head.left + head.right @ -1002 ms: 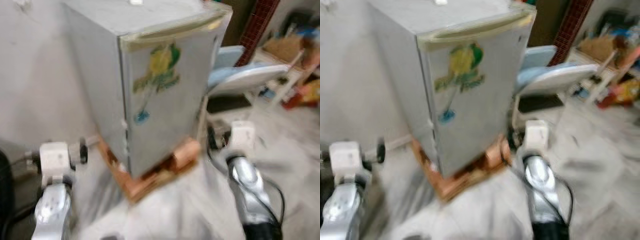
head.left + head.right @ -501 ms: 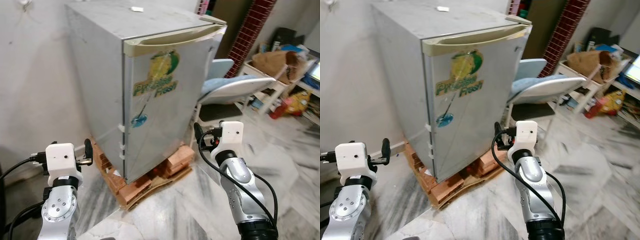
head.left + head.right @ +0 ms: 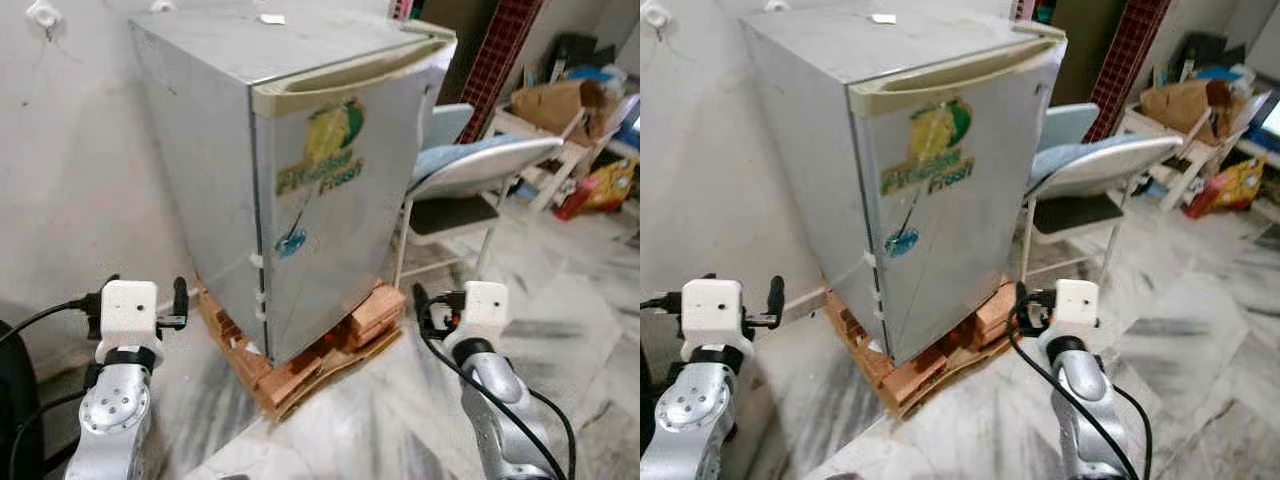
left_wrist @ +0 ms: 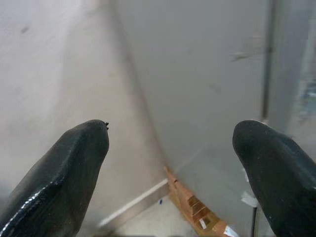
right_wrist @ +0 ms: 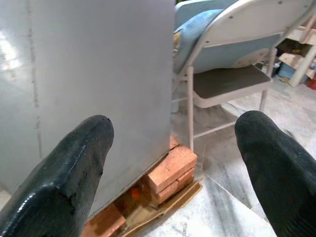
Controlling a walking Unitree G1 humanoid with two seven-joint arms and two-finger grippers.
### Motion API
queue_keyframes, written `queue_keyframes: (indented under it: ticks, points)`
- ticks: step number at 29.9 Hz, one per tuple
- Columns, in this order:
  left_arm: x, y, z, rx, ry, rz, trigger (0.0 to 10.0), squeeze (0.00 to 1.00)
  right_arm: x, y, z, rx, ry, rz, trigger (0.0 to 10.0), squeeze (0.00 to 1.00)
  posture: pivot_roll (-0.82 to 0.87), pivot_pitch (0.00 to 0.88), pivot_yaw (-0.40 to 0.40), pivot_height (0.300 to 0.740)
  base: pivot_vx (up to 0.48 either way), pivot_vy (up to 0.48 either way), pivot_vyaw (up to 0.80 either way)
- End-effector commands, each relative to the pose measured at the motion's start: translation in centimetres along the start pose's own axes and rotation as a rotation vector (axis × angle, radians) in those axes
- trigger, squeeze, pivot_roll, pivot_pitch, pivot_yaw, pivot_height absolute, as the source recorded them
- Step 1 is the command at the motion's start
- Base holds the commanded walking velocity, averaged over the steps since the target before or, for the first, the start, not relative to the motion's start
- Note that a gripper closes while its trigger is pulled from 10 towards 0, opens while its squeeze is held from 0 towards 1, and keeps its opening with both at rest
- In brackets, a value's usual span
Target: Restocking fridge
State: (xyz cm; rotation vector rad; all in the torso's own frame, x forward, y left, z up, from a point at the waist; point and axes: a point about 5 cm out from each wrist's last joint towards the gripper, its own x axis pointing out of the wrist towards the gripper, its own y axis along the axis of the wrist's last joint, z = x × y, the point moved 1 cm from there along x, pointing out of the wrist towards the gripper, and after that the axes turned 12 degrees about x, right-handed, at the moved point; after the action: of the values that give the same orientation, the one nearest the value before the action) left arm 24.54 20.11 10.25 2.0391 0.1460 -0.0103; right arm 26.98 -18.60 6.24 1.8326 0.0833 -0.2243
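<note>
Marble floor (image 3: 560, 330) holds a mini fridge (image 3: 300, 170) standing upright on bricks (image 3: 300, 375), closed door facing the robot. Left gripper (image 4: 170, 163) and right gripper (image 5: 173, 163) hang wide apart before it.

you can't see inside the shut silver mini fridge (image 3: 330, 190); the cluttered white shelf (image 3: 560, 160) beyond is blurred, its contents unreadable.

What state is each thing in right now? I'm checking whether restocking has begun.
Fridge: door shut, standing raised on bricks.
Folding chair: unfolded, upright beside the fridge, seat bare.
Left gripper: open, holding nothing, facing the fridge's side.
Right gripper: open, holding nothing, facing the fridge's lower corner.
</note>
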Motion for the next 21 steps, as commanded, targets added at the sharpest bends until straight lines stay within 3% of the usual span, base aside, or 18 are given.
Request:
queue_keyframes:
  ticks: [1,8,21]
  points:
    - [0.4,0.1,0.1,0.014,-0.013,0.012,10.0,0.0,-0.1,0.1,0.6,0.005,-0.026,0.013,10.0,0.0,0.09,0.0,0.011,0.74,0.0,0.0,0.0]
    - [0.7,-0.4,0.3,0.002,-0.001,-0.004,10.0,0.0,-0.1,0.3,-0.1,-0.008,0.011,0.003,10.0,0.0,0.07,0.0,-0.029,0.74,0.0,0.181,0.0]
    - [0.2,-0.9,1.0,-0.004,-0.007,-0.009,10.0,0.0,0.7,0.5,-0.9,-0.045,0.046,0.001,10.0,0.0,0.09,0.0,-0.07,0.74,0.0,0.464,-0.76]
